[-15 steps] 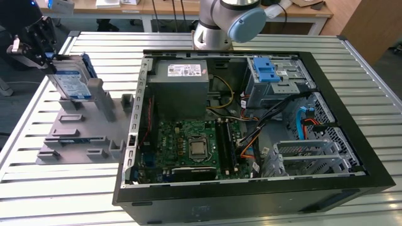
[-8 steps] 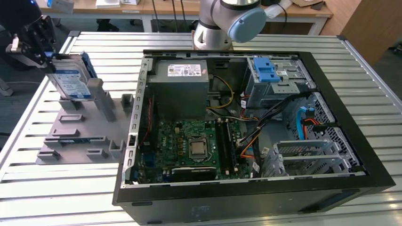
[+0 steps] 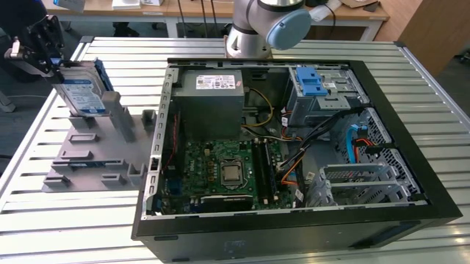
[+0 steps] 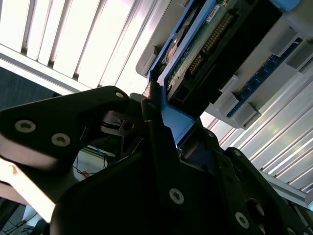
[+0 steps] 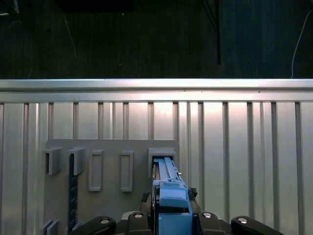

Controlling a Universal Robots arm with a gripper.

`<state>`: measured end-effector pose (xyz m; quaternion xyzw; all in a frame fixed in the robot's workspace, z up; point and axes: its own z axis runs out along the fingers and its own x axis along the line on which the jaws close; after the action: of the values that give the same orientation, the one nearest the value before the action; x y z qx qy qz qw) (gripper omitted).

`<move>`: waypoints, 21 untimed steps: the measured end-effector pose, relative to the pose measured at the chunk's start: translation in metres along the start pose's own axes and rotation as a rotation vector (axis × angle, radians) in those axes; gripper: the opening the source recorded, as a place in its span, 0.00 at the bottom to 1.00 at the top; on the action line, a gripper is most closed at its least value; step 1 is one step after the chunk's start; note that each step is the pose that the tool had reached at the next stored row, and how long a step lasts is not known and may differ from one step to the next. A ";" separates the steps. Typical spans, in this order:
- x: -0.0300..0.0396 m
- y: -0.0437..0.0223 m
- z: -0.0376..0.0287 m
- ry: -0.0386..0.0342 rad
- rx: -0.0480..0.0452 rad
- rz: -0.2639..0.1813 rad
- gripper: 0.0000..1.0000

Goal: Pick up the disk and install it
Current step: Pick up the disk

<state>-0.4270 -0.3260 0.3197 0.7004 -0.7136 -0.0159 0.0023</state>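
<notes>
While the disk (image 3: 82,92) stands upright at the grey rack (image 3: 88,148) | gripper (image 3: 59,65) jaws apparently clamped on its blue carrier (image 5: 172,205) | lift straight, no tilt.

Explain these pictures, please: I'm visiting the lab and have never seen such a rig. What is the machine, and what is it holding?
The machine is a grey-and-blue jointed robot arm with a black gripper. The exterior view looks down on a slatted metal table; both wrist views come from cameras riding near the gripper. On the table lie an open black computer case, its green circuit board showing, and a grey plastic holder with slots. The gripper is shut on the disk, a flat silver metal hard drive in a blue plastic bracket, standing on edge at the holder on the exterior view's left. In the first wrist view its blue edge sits between the fingers. Whether it is clear of its slot, I cannot tell.
</notes>
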 end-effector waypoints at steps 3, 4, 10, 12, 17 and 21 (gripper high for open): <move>0.0000 0.0000 -0.0001 -0.0005 -0.0002 0.000 0.36; 0.0000 0.0000 -0.0001 -0.0006 -0.0002 0.000 0.36; 0.0000 0.0000 -0.0002 -0.0018 -0.0003 0.000 0.36; 0.0000 0.0001 -0.0005 -0.0019 -0.0002 0.000 0.36; -0.0001 0.0001 -0.0038 -0.0020 -0.0003 0.000 0.36; -0.0001 0.0002 -0.0071 -0.0021 -0.0002 0.000 0.36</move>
<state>-0.4270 -0.3261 0.3268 0.7004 -0.7136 -0.0167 0.0016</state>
